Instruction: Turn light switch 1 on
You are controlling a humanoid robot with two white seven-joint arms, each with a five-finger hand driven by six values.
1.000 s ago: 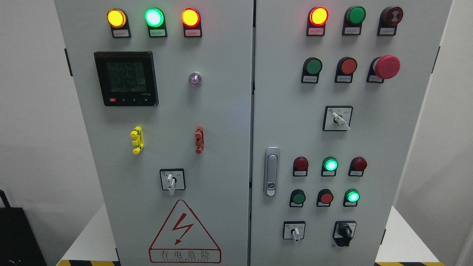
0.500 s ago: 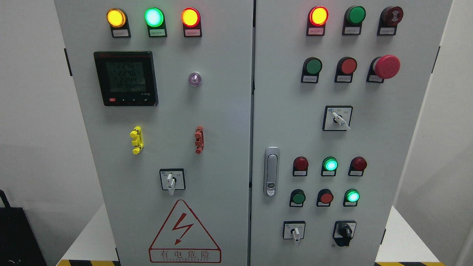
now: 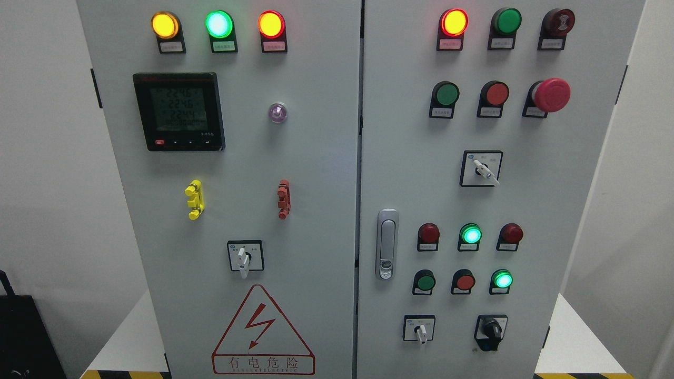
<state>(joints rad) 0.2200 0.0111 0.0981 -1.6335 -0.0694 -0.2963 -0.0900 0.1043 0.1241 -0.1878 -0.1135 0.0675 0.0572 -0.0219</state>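
Left door lamps: 3 lit indicators along the top, an amber lamp (image 3: 165,25), a green lamp (image 3: 219,23) and an orange-red lamp (image 3: 271,24).
Left door controls: a digital meter (image 3: 179,111) under the lamps, and lower down a white-handled selector switch (image 3: 245,256) with its handle pointing down, just above the warning triangle (image 3: 263,330).
Right door top: 1 lit red lamp (image 3: 454,22), an unlit green one beside it, then a row with a green button, a red button and the red mushroom stop button (image 3: 549,95).
Right door lower block: 2 rows of 3 small round buttons or lamps near the door latch (image 3: 387,244), with the lower-left green button (image 3: 424,282) unlit.
Task's thing: the labels are too small to read, so I cannot tell which control is light switch 1; the lower block on the right door is my guess.
Hands: neither the left nor the right shows in the head view, so whether their fingers are apart or together cannot be told.
Step in hand: the reach has not begun; this is the view-and-locate stage.
Next move: 1 arm must rise into view and bring a fingertip square onto the chosen control, clear of its close neighbours.
Change from 1.0 s ago: the panel sits a touch differently in frame, the lit lamps are the same, and no switch has turned.
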